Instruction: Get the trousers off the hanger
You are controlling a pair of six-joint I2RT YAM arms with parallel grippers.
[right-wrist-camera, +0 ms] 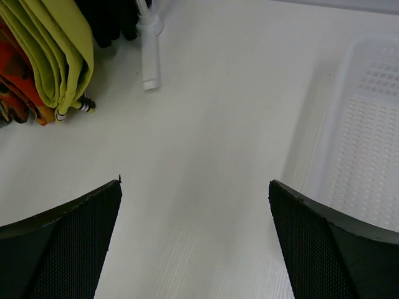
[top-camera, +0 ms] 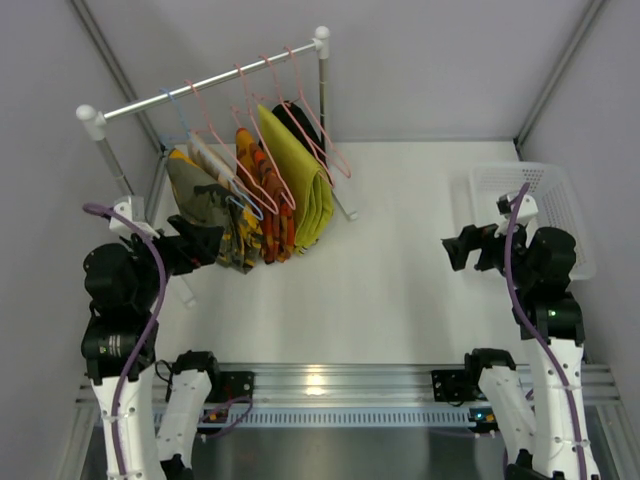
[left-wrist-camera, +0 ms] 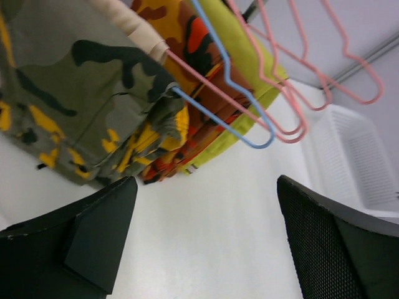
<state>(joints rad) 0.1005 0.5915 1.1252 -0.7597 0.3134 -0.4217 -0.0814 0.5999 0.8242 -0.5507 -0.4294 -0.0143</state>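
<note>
A plain white table (top-camera: 400, 270) stands between grey walls (top-camera: 450, 60), with an aluminium rail (top-camera: 330, 382) along its near edge. At far left, a white garment rack (top-camera: 200, 85) carries pink hangers (top-camera: 320, 130) and the light-blue hanger (left-wrist-camera: 225, 71). The camouflage trousers (left-wrist-camera: 75, 93) hang folded on the blue one, leftmost on the rack. A white mesh basket (top-camera: 540, 195) sits at the right. The left gripper (left-wrist-camera: 202, 193) gapes wide near the trousers, holding nothing. The right gripper (right-wrist-camera: 193, 193) gapes wide over bare table. A hem tag (left-wrist-camera: 190, 167) is too small to read.

Trousers (left-wrist-camera: 75, 106) cropped left — hanger (left-wrist-camera: 225, 65) hook cut off.
</note>
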